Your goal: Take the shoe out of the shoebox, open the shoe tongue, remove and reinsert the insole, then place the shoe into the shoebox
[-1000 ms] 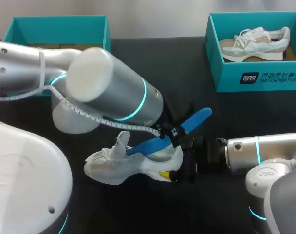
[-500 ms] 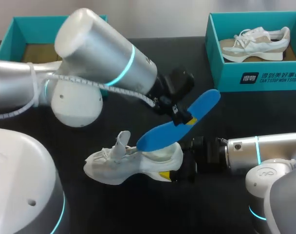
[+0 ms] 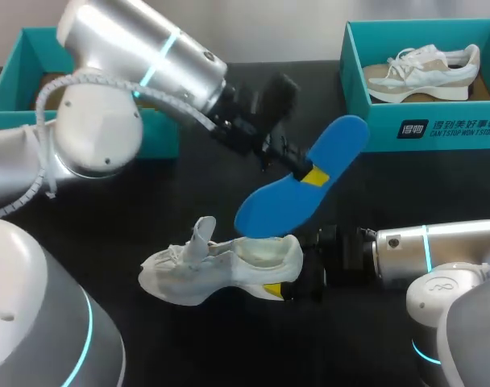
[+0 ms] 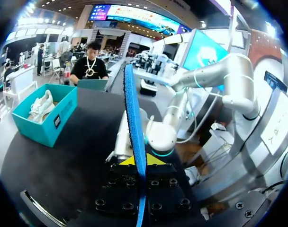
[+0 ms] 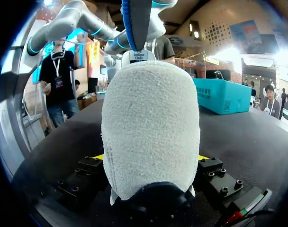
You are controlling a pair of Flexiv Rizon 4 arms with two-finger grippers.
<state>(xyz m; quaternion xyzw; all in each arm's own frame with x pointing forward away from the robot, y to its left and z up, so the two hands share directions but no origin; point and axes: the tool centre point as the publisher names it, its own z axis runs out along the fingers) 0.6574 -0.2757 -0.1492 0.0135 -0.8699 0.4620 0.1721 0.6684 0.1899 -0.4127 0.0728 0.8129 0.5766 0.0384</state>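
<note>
Head view: the left tool (image 3: 309, 173) is clamped across the middle of the blue insole (image 3: 273, 210). It holds the insole slanted in the air just above the white shoe (image 3: 217, 270), so removal looks done and reinsertion is next. The shoe stands on the worktop (image 3: 108, 210) with its tongue pulled up. The right tool (image 3: 303, 278) pinches its heel from 2 sides, probably to steady it for that push. A teal shoebox (image 3: 31, 48) waits at the far left.
</note>
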